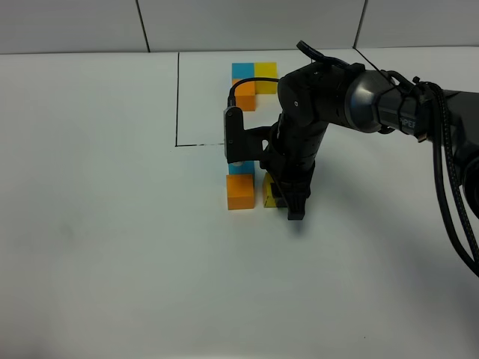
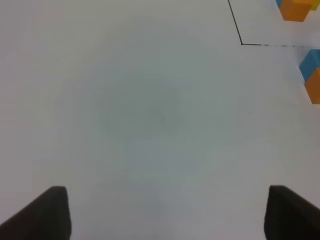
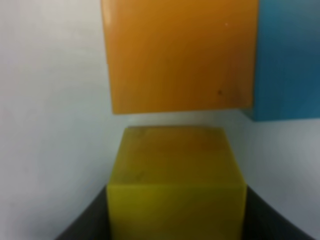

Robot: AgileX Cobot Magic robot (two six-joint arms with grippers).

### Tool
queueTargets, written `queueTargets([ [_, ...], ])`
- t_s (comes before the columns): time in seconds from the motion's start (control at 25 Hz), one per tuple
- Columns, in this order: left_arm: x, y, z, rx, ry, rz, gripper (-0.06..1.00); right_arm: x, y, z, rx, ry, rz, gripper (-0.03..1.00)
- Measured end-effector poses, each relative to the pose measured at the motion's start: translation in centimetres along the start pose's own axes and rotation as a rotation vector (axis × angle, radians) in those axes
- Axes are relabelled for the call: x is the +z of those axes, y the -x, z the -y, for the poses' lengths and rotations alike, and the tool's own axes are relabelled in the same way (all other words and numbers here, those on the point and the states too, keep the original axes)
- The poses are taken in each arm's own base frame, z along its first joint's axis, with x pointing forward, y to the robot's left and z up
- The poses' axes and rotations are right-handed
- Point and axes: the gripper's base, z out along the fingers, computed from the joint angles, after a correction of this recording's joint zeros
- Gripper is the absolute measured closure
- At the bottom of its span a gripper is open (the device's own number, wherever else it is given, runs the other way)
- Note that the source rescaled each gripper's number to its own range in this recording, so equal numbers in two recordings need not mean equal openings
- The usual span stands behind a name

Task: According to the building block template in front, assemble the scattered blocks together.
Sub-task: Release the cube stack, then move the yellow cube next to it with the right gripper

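The template is a tight cluster of blue (image 1: 242,71), yellow (image 1: 266,73) and orange (image 1: 245,97) cubes at the back, inside a thin black outline (image 1: 177,105). The loose orange cube (image 1: 240,191) sits in front of the loose blue cube (image 1: 239,169), touching it. My right gripper (image 1: 283,200) is shut on the loose yellow cube (image 1: 269,193), low and just right of the orange one. In the right wrist view a narrow gap separates the yellow cube (image 3: 175,185) from the orange cube (image 3: 180,55), with the blue cube (image 3: 287,60) beside it. My left gripper (image 2: 172,215) is open and empty over bare table.
The white table (image 1: 112,247) stretches around the blocks. The right arm and its cables (image 1: 449,187) come in from the right edge. In the left wrist view the outline's corner (image 2: 241,44) and the loose blue (image 2: 310,62) and orange (image 2: 314,85) cubes lie at the frame's edge.
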Motion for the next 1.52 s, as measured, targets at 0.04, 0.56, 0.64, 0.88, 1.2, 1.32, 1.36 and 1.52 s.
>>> queueTargets([
  [0.04,0.0,0.0,0.0,0.000,0.000,0.000,0.27,0.0,0.0,0.0,0.001,0.000,0.000,0.96],
  [0.56,0.0,0.0,0.0,0.000,0.000,0.000,0.27,0.5,0.4,0.8,0.005,0.047,-0.020,0.96],
  [0.64,0.0,0.0,0.0,0.000,0.000,0.000,0.27,0.6,0.5,0.8,0.005,0.051,-0.021,0.96],
  [0.88,0.0,0.0,0.0,0.000,0.000,0.000,0.27,0.6,0.5,0.8,0.005,0.051,-0.021,0.96],
  [1.2,0.0,0.0,0.0,-0.001,0.000,0.000,0.27,0.6,0.8,1.0,0.006,0.031,-0.003,0.96],
  [1.32,0.0,0.0,0.0,-0.003,0.000,0.001,0.27,0.7,1.0,1.0,0.003,0.030,-0.002,0.96],
  [1.36,0.0,0.0,0.0,-0.003,0.000,0.000,0.27,0.7,1.0,1.0,0.002,0.030,-0.003,0.96],
  [1.52,0.0,0.0,0.0,-0.003,0.000,0.000,0.27,0.9,1.2,0.9,-0.008,0.031,-0.007,0.96],
])
